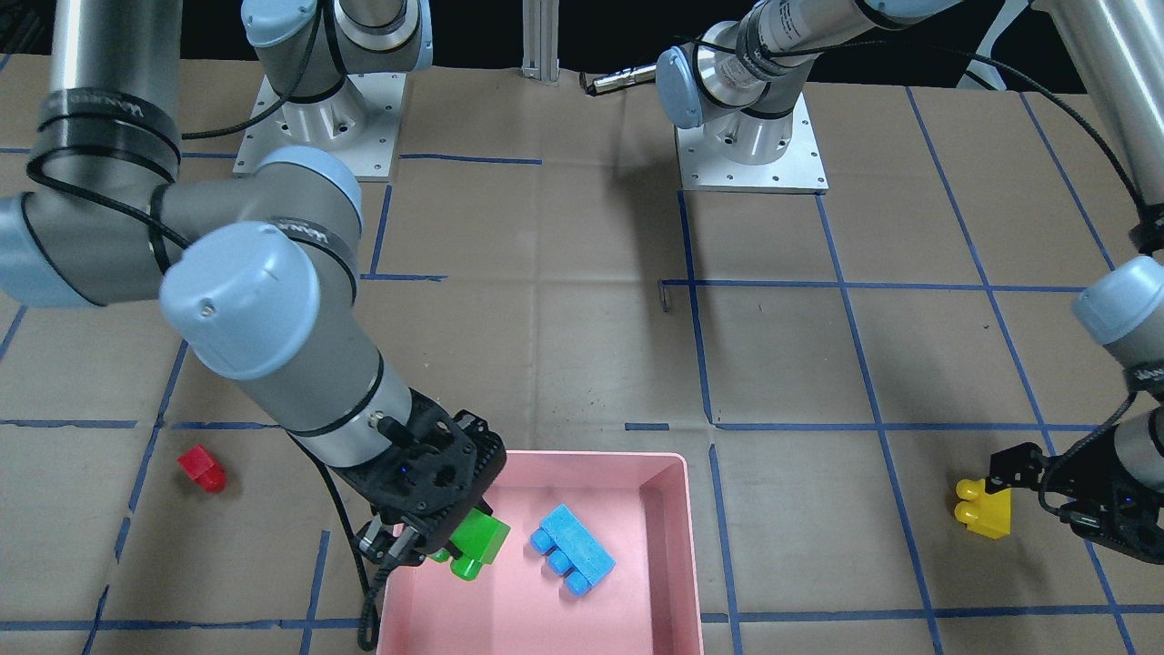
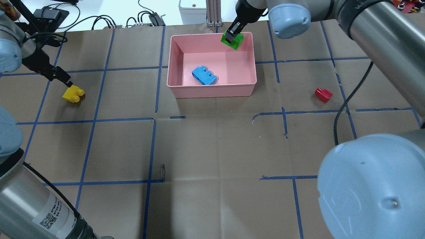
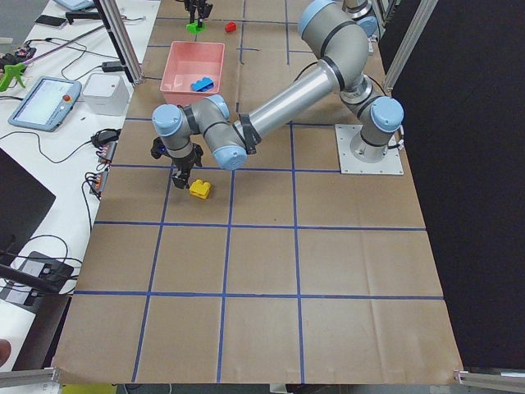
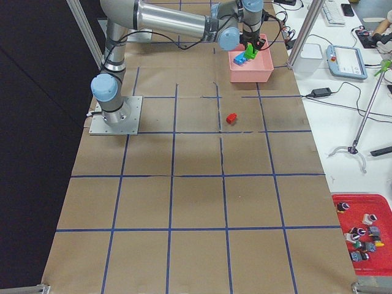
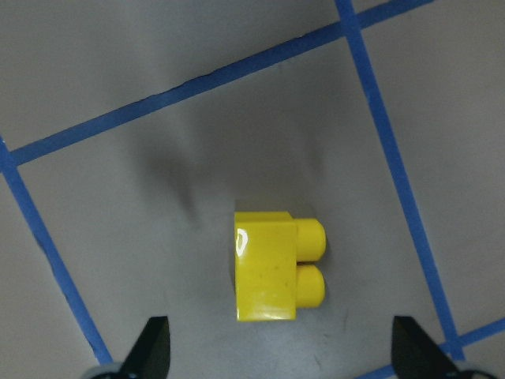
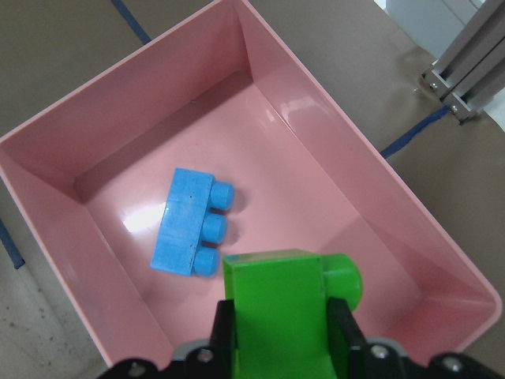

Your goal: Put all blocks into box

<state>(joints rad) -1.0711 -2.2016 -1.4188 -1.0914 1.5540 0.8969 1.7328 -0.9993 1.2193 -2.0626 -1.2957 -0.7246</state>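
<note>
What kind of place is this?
Probably a robotics lab: left arm and right arm bolted to a table papered and taped into a blue grid, a teach pendant and loose cables on the side bench.

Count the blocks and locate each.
4. Light-blue block: inside the box. Green block: held by the right gripper over the box. Yellow block: on the table below the left gripper. Red block: alone on the table.

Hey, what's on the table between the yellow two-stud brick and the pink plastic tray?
Nothing: only bare brown paper with blue tape lines separates the yellow two-stud brick and the pink plastic tray, as the overhead view shows.
</note>
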